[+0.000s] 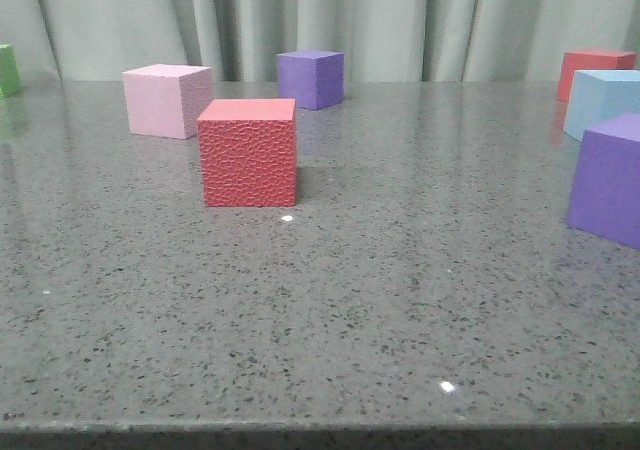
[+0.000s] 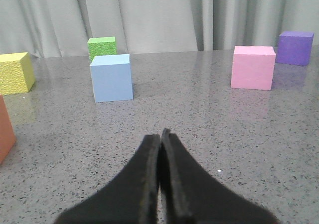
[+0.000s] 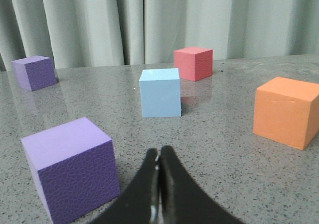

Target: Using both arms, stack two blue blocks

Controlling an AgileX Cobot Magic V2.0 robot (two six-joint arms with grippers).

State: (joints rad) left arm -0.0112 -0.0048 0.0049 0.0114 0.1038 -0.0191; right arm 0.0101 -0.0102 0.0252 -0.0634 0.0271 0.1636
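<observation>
While both jaws sit pressed together, two blue blocks stand apart.
Left gripper (image 2: 160,137), right gripper (image 3: 159,152) empty; blue block (image 2: 111,77), blue block (image 3: 160,92) on speckled table (image 1: 400,300); no legible writing.

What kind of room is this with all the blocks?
Probably a robot test lab: a grey speckled table with colored foam cubes like the blue block, plain grey curtains behind, and black robot fingers.
</observation>
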